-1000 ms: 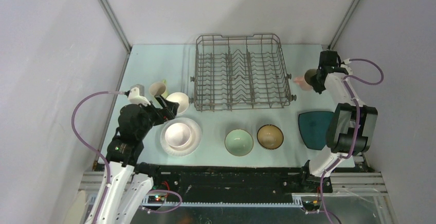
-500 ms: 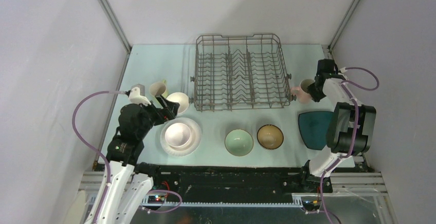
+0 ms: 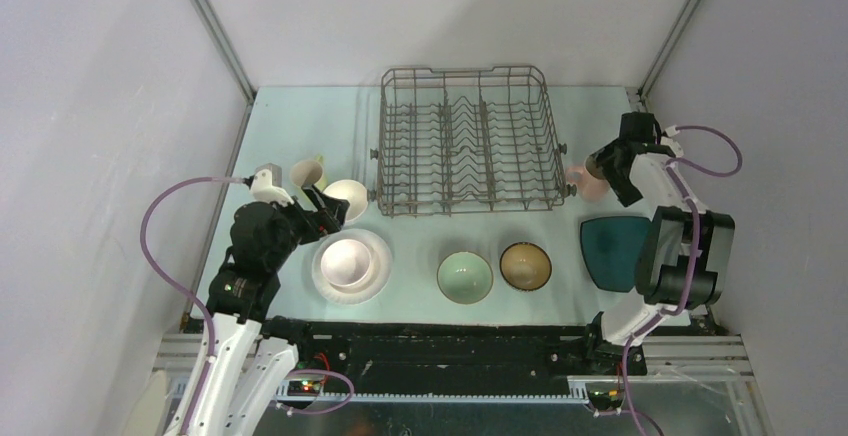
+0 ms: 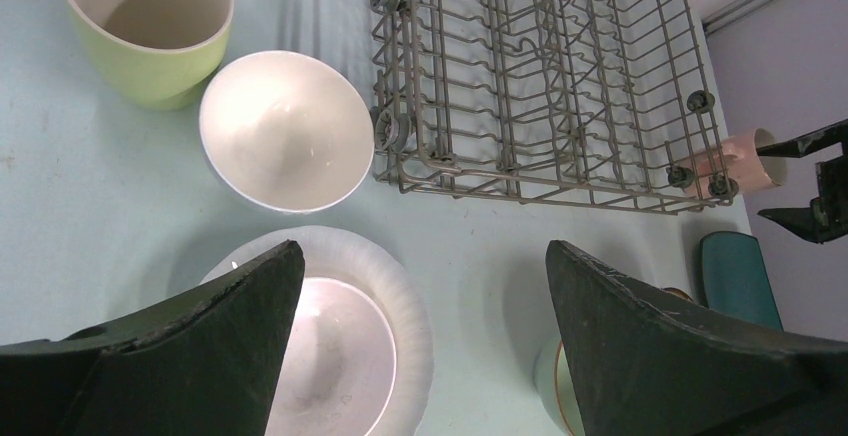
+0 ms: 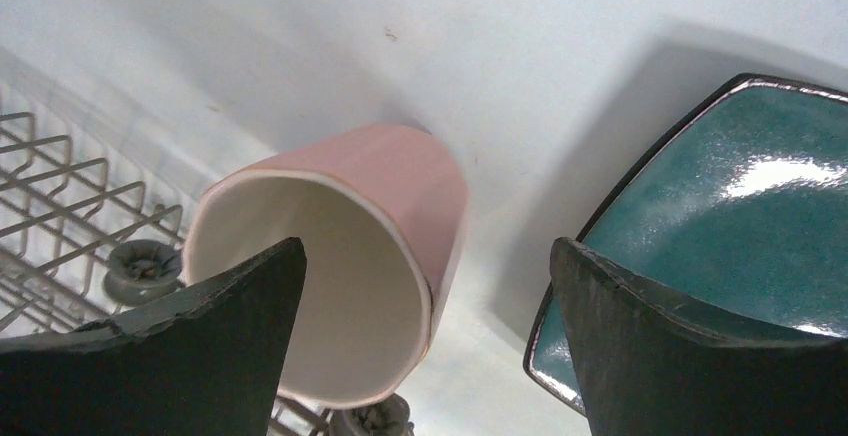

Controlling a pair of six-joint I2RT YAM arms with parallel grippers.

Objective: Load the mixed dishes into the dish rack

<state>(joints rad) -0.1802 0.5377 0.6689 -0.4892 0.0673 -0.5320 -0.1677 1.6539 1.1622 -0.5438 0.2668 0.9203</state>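
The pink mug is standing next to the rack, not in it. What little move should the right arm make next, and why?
Probably bring the right gripper down and close its jaws on the pink mug at its rim. The mug stands upright on the table, beside the dish rack at its near right corner, outside the wires. The jaws stand open over it, holding nothing.

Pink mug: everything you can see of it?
The pink mug looks glazed ceramic, pink outside, cream inside, smooth straight wall; a handle shows on the side toward the rack. It appears to stand upright on the table by the rack's near right corner, mouth toward the right gripper, whose open jaws flank it without gripping. Contact with the rack is unclear.
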